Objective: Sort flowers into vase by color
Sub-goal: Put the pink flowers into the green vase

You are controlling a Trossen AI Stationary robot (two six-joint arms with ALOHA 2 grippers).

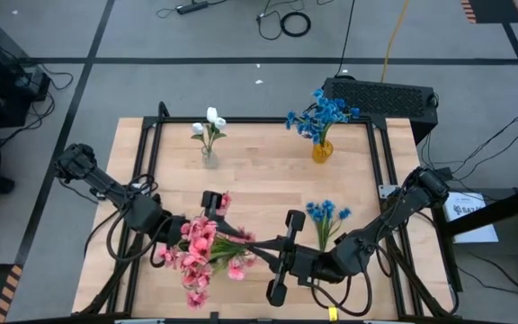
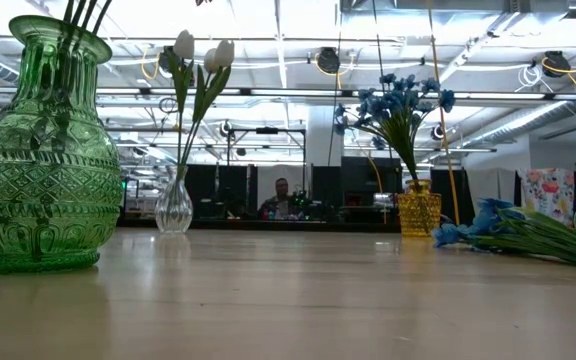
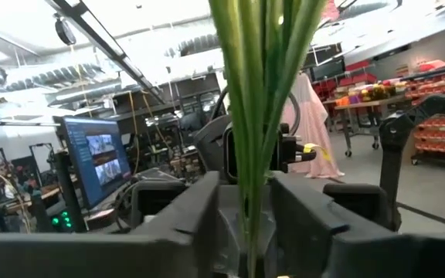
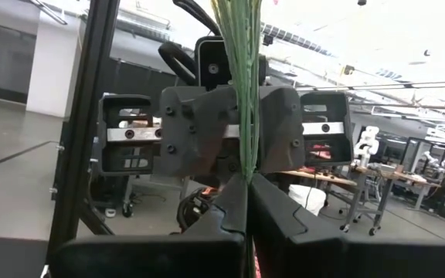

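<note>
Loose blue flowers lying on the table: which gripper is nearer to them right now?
Right. The right gripper, shut on the pink flowers' stems, sits just beside the loose blue flowers. The left gripper, closing on the same bunch, is farther off, across the pink blossoms.

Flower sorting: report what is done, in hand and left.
Done: white tulips stand in the clear glass vase, blue sprigs in the amber vase. In hand: right gripper clamps the pink bunch, left gripper is still closing on it. Left: loose blue flowers on the table, and the pink bunch to place.
</note>
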